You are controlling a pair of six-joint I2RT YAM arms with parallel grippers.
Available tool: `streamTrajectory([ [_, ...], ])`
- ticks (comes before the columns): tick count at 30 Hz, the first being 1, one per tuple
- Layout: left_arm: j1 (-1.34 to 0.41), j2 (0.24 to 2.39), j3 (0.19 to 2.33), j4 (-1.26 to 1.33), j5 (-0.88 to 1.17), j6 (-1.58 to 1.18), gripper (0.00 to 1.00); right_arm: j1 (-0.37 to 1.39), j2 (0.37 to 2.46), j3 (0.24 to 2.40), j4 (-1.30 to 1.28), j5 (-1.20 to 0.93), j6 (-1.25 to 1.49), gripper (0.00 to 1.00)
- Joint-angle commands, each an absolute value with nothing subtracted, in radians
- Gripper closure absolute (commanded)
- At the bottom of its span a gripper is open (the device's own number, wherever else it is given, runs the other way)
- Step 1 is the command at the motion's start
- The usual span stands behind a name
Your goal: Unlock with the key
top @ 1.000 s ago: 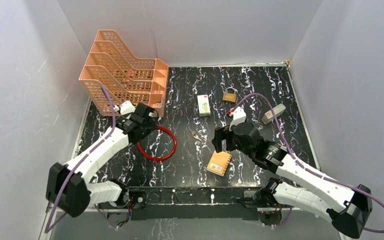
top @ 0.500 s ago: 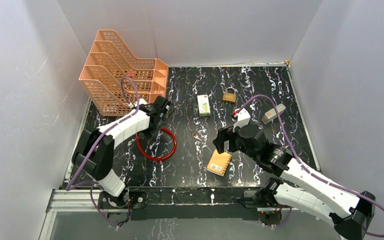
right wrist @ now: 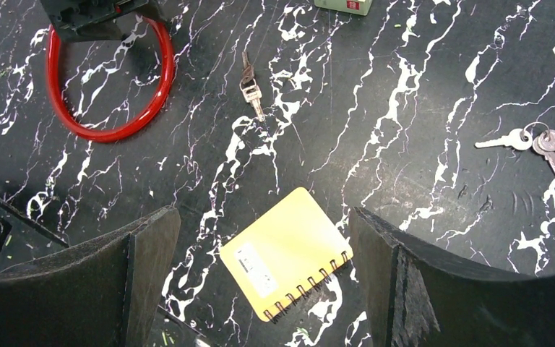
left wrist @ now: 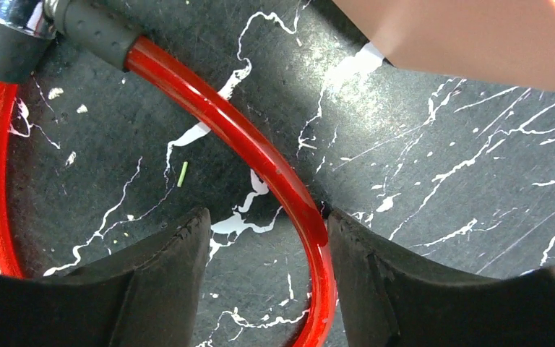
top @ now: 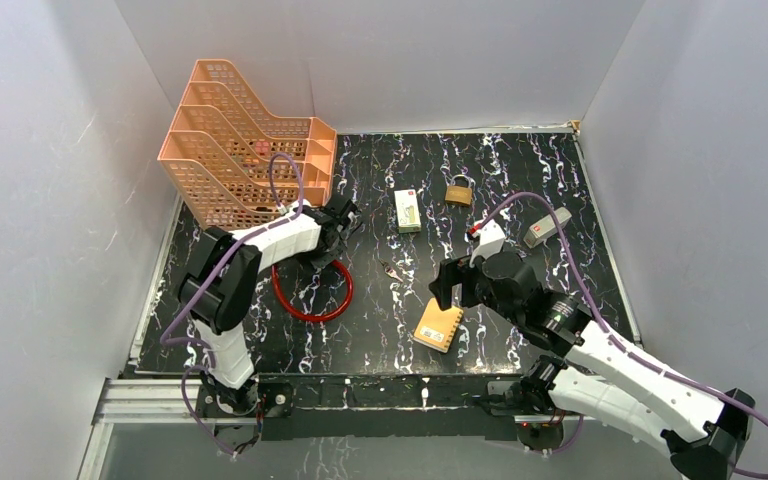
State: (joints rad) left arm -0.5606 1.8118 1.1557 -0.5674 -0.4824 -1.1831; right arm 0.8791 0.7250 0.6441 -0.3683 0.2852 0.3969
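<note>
key (right wrist: 250, 87) on black white-veined tabletop (top: 520, 170), white walls (top: 410, 60)

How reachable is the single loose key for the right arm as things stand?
Likely yes. The right end effector is open, hanging above the yellow notebook, and the key lies beyond on bare mat with nothing between. The left end effector is over the red cable loop. Its flatness may hinder pinching.

The key (top: 392, 271) lies between the loop (top: 312, 290) and the right gripper (top: 443, 290) (padlock (top: 459, 191) well beyond); the left gripper (top: 345, 222) hangs near the loop's far edge.
</note>
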Motion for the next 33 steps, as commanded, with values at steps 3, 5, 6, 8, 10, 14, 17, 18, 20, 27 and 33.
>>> streamTrajectory([
  [3,-0.573,1.836,1.168,-0.578,-0.472,-1.15,0.49,0.883,0.683,0.66,-0.386,0.318,0.41,0.04],
  [5,-0.577,1.837,1.161,-0.576,-0.466,-1.145,0.54,0.884,0.673,0.66,-0.386,0.325,0.406,0.04],
  [6,-0.579,1.835,1.157,-0.576,-0.464,-1.144,0.57,0.884,0.671,0.661,-0.389,0.326,0.404,0.04],
  [8,-0.586,1.826,1.147,-0.575,-0.462,-1.144,0.62,0.884,0.669,0.664,-0.393,0.33,0.402,0.04],
  [10,-0.595,1.812,1.131,-0.57,-0.459,-1.138,0.67,0.883,0.67,0.668,-0.398,0.332,0.4,0.04],
  [14,-0.614,1.763,1.079,-0.564,-0.443,-1.139,0.85,0.884,0.668,0.67,-0.402,0.338,0.399,0.04],
  [17,-0.633,1.701,1.032,-0.561,-0.437,-1.146,0.99,0.884,0.666,0.669,-0.403,0.351,0.397,0.04],
  [18,-0.639,1.68,1.015,-0.562,-0.434,-1.147,1.0,0.884,0.666,0.669,-0.405,0.355,0.397,0.04],
  [20,-0.65,1.632,0.98,-0.566,-0.431,-1.15,1.0,0.884,0.667,0.67,-0.406,0.358,0.399,0.04],
  [27,-0.737,1.444,0.873,-0.575,-0.42,-1.11,1.0,0.883,0.671,0.672,-0.404,0.331,0.415,0.04],
  [33,-0.833,1.339,0.872,-0.582,-0.386,-0.994,1.0,0.884,0.674,0.678,-0.408,0.329,0.423,0.04],
])
